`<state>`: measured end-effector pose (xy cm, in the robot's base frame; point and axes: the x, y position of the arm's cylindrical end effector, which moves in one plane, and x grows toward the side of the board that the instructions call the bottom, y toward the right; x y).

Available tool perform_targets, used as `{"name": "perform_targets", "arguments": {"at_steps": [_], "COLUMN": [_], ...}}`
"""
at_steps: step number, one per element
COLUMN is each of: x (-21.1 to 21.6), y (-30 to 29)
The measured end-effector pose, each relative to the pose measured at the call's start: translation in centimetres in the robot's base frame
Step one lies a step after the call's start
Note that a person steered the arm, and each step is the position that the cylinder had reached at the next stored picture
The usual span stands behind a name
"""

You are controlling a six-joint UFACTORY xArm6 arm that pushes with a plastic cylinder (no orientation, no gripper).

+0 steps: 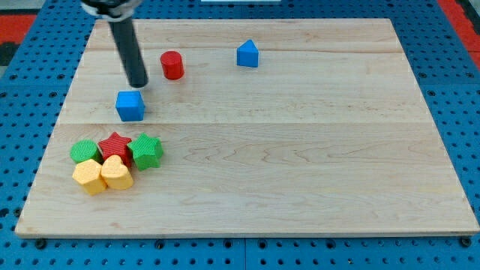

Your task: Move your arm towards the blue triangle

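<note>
The blue triangle (247, 54) sits near the view's top, a little right of centre on the wooden board (300, 150). My tip (138, 85) is at the view's upper left, just above the blue cube (130, 106) and left of the red cylinder (172, 65). The tip is well to the left of the blue triangle, with the red cylinder between them.
A cluster lies at the view's lower left: a green block (84, 151), a red star (115, 145), a green star (146, 151), a yellow block (89, 177) and a yellow heart (116, 173). A blue pegboard surrounds the board.
</note>
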<state>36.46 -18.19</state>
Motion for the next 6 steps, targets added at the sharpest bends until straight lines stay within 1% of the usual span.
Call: {"name": "perform_targets", "arguments": {"at_steps": [1, 2, 3, 5, 6], "x": [4.3, 6.5, 5.9, 0.8, -7.4], "y": [0.5, 0.5, 1.6, 19.3, 14.4]}}
